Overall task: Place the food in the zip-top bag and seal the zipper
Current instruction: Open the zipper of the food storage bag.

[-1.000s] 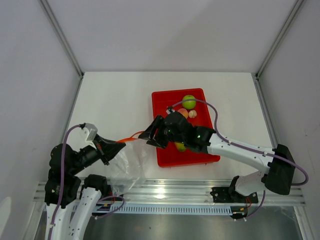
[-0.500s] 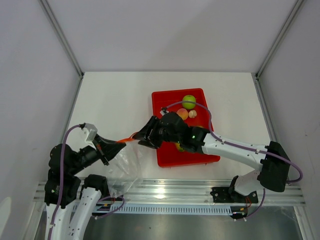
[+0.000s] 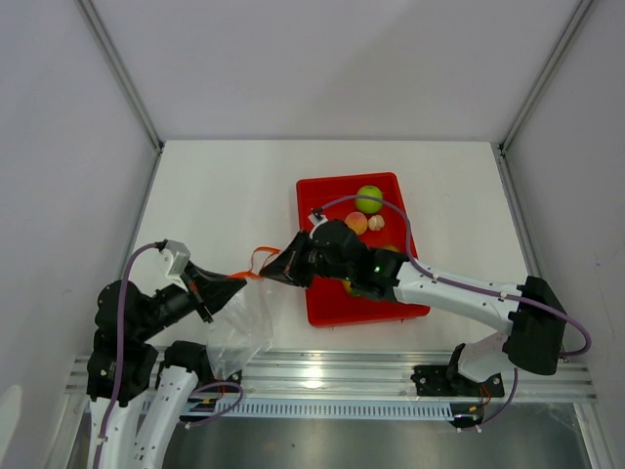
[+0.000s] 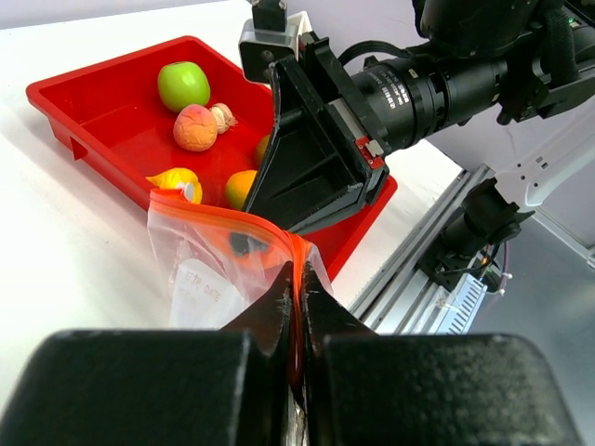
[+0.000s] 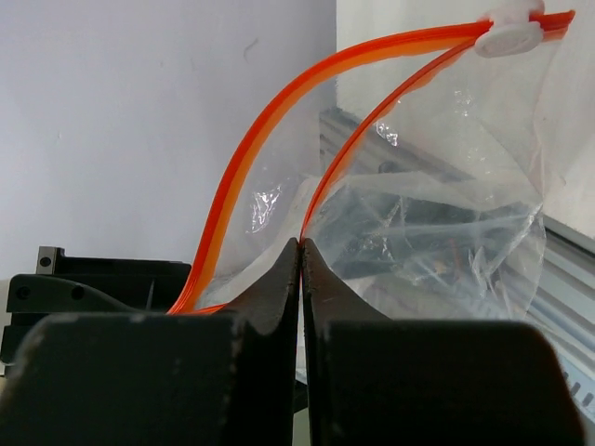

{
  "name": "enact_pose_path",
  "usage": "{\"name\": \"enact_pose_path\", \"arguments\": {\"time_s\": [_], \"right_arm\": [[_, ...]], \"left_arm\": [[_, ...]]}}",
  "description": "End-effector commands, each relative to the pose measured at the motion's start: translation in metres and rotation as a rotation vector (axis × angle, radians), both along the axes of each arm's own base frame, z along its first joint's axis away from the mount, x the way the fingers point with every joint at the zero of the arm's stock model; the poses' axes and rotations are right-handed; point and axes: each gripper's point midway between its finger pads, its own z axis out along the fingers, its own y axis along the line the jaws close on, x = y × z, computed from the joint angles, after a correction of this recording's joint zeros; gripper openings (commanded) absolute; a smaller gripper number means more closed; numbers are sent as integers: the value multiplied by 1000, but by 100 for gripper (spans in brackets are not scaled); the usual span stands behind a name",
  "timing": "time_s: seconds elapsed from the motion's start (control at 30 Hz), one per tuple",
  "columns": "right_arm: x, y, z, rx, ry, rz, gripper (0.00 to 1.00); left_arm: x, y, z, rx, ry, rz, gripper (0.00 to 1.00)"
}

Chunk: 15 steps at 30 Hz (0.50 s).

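The clear zip-top bag [image 3: 237,330] hangs between both grippers at the table's near left. My left gripper [image 4: 299,271] is shut on one end of its orange-red zipper [image 4: 223,210]. My right gripper [image 5: 300,243] is shut on one lip of the zipper [image 5: 270,121] a little farther along, so the mouth gapes in a loop. The food lies in the red tray [image 3: 317,195]: a green apple [image 3: 369,198], a peach [image 3: 356,223], a small beige piece [image 3: 376,223], and in the left wrist view a yellow piece [image 4: 175,180] and an orange [image 4: 240,189]. I see no food in the bag.
The right arm [image 3: 459,293] stretches across the tray's near half and hides part of it. A white slider tab [image 5: 507,37] sits on the zipper's far end. Grey walls close in the table; an aluminium rail [image 3: 391,376] runs along the near edge.
My right gripper moved slightly left at the bag's mouth and shut on the zipper lip. The orange strip now bows upward. The left arm stayed put.
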Motion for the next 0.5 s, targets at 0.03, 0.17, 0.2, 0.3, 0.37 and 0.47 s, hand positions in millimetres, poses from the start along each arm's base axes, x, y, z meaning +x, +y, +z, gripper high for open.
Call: {"name": "enact_pose_path", "arguments": {"time_s": [0.03,0.17,0.2,0.3,0.37,0.47], "right_arm": [[19,-6,14,22,-123,-16,0],[34,-13,17,26,-224,10,0],[35,-13,16,27,-245,26,0],[37,-17,12,6,-323,77,0],[35,-18,9,-13,-392,137,0],[28,-18,1,-36,-441,214,0]], "left_arm": [[-2,-1,10,2,-43,-16,19],[-4,1,9,0,-34,-2,64],[-1,4,10,3,-31,30,67],[9,19,7,12,-2,156,76],[16,31,0,10,59,254,76],[25,41,-5,6,116,334,76]]}}
